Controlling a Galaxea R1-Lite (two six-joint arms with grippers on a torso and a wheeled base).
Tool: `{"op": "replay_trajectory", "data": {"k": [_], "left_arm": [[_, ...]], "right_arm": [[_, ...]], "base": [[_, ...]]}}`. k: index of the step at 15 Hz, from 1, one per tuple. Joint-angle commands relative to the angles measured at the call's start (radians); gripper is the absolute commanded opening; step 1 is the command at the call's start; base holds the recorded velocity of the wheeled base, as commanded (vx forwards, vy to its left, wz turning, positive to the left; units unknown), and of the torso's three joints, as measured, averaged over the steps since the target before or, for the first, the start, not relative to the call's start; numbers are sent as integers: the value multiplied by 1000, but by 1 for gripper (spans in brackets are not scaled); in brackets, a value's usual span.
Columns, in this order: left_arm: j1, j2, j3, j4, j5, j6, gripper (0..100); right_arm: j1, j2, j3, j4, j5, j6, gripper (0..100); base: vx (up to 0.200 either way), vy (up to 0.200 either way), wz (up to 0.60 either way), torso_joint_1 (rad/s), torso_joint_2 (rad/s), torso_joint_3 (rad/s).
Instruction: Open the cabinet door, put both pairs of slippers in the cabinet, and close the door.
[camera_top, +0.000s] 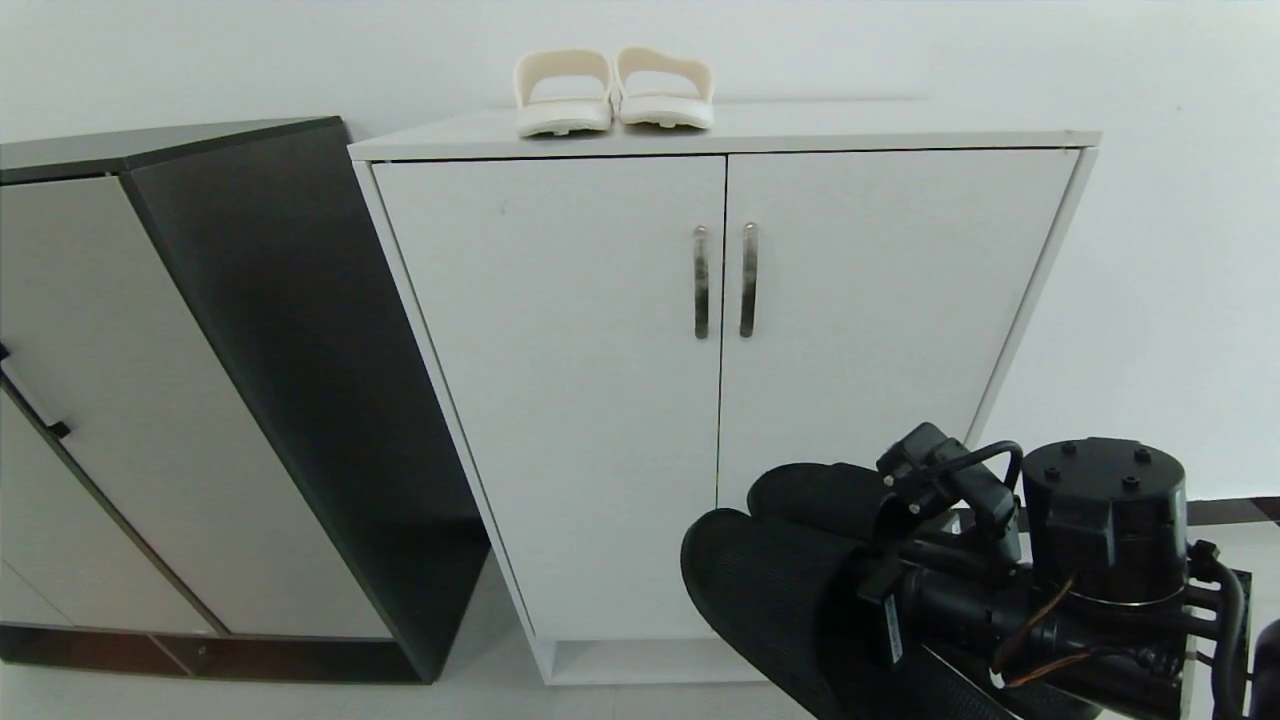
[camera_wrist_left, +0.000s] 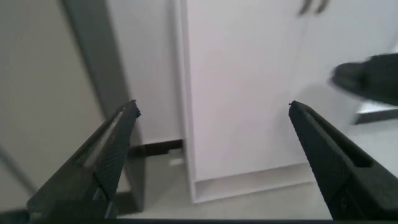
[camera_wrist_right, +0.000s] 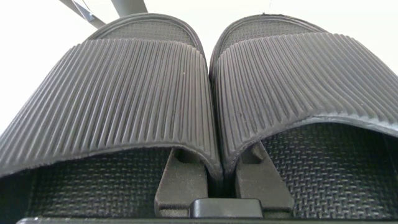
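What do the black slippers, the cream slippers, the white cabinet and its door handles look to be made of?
black slippers: soft rubber or foam, matte; ribbed straps and a textured footbed suggest it.
cream slippers: likely moulded foam; smooth, thick, one-piece look.
white cabinet: probably laminated board; flat matte panels with thin edges.
door handles: metal, judging by the brushed grey sheen.

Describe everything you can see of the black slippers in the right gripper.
The black slippers are a pair of rubbery-looking slides with broad ribbed straps and dimpled footbeds. They lie side by side with their inner edges pressed together, held off the floor low in front of the white cabinet's closed right door. The right gripper clamps them: one of its fingers sits under each strap, pinching the adjoining sides. Nothing else touches them.
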Motion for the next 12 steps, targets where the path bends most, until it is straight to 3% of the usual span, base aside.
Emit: {"op": "replay_trajectory", "data": {"k": [1, 3, 4, 5, 7, 8, 10, 12], "left_arm": [[-4, 467, -161, -124, -217, -30, 100], [-6, 683, -163, -295, -408, -29, 100], [-30, 760, -172, -355, -453, -23, 100], [-116, 852, -202, -416, -456, -17, 100], [-269, 961, -290, -444, -410, -20, 100], [-354, 1012, -350, -444, -387, -41, 100], [-530, 1117, -479, -445, -310, -147, 100], [-632, 1202, -587, -445, -263, -161, 100]], "right_arm": [[-2, -1, 0, -1, 0, 0, 0], [-10, -1, 2, -1, -2, 2, 0], [-13, 2, 2, -1, -2, 2, 0], [-18, 5, 2, -1, -2, 3, 0], [-28, 5, 3, -1, 0, 3, 0], [-30, 5, 3, -1, 0, 2, 0], [-28, 7, 6, 0, 4, 0, 0], [-28, 7, 10, 0, 7, 2, 0]], "base": [[0, 0, 0, 0, 0, 0], [0, 0, 0, 0, 0, 0], [0, 0, 0, 0, 0, 0], [0, 0, 0, 0, 0, 0], [0, 0, 0, 0, 0, 0], [0, 0, 0, 0, 0, 0], [0, 0, 0, 0, 0, 0], [0, 0, 0, 0, 0, 0]]}}
